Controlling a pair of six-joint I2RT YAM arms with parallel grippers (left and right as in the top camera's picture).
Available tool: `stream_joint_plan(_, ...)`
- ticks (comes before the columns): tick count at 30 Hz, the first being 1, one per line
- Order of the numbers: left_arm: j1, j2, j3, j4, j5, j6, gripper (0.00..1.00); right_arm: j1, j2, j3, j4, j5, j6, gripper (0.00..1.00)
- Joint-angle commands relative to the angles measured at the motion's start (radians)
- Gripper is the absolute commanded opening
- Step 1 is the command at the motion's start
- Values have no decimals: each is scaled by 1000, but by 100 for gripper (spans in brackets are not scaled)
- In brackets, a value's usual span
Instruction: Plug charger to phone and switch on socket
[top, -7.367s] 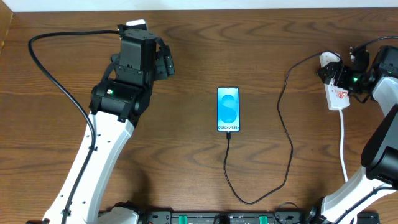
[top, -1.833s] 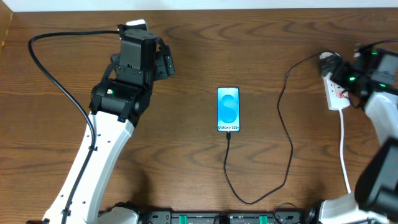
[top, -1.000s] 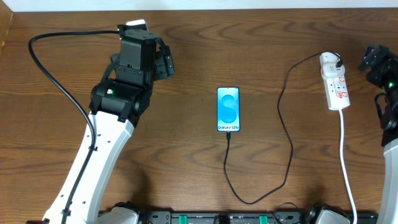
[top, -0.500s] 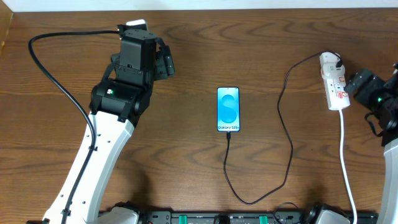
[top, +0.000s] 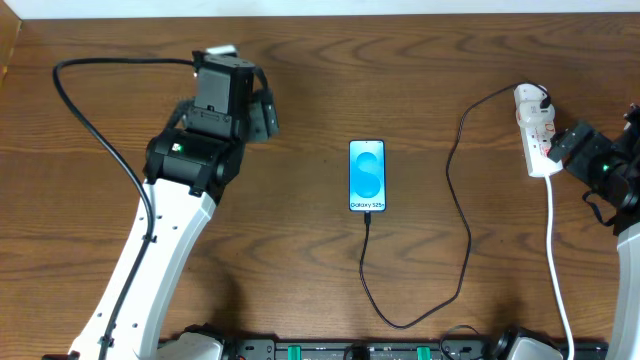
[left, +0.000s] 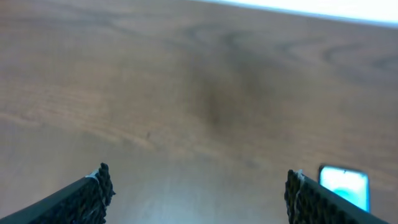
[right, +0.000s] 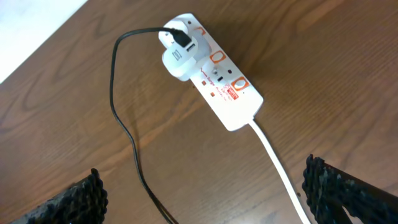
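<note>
Phone (top: 367, 176) lies face-up mid-table (top: 300, 250), charger (top: 462, 215) running from its near edge to the socket (top: 535, 135), beside which the right gripper (top: 575, 148) hovers, jaws spread and empty; left gripper (left: 199, 180) likewise wide, holding nothing.

Counter (top: 300, 250) brown wood grain, smooth with a low sheen, socket (right: 217, 81) smooth white plastic with red printed markings, charger (right: 121, 124) thin black matt cable, phone (top: 367, 175) glossy screen in black bezel, left hand (left: 196, 190) and right hand (right: 205, 186) fingers (right: 329, 183) black, rough knurled texture.
</note>
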Motion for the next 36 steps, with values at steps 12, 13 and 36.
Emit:
stream_joint_plan(12,-1,-187,-194,3,-34,8,90,1,-1,2,-2,11,-5,99)
stream_joint_plan(13,-1,-212,-231,39,-36,8,90,1,-1,2,-2,11,-5,99)
stream_joint_plan(36,54,-902,-910,792,-93,8,90,1,-1,2,-2,11,-5,99)
